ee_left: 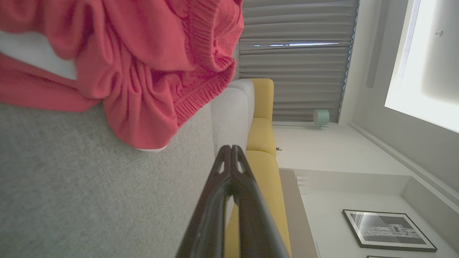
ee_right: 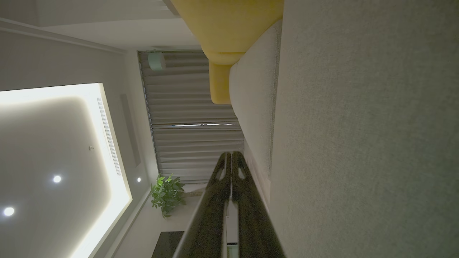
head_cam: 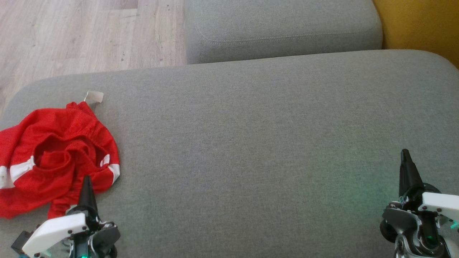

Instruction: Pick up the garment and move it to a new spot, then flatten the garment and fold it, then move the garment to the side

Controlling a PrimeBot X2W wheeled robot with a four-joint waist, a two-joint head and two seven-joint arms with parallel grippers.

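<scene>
A crumpled red mesh garment with white stripes point(head_cam: 57, 157) lies at the left edge of the broad grey fabric cushion point(head_cam: 251, 143), towards its near left corner, with part of it running out of the head view on the left. A small pale label point(head_cam: 94, 96) sticks out of its far end. It is bunched into a heap with the gathered waistband curled on top, so no clear long axis can be read. The left hand point(head_cam: 86, 183) hangs just at the near right rim of that heap, its two dark fingers clenched together on nothing and pointing towards the far edge of the cushion. The garment therefore lies ahead of it and to its left, very near. In the left wrist view the red folds sit close beside the fingertips but apart from them. The middle of the cushion is bare grey cloth. At the near right corner the right hand point(head_cam: 406, 159) is likewise clenched and empty, well apart from the garment. By this layout the left arm is plainly the nearer one for the pick-up, and its fingers would have to part first.
</scene>
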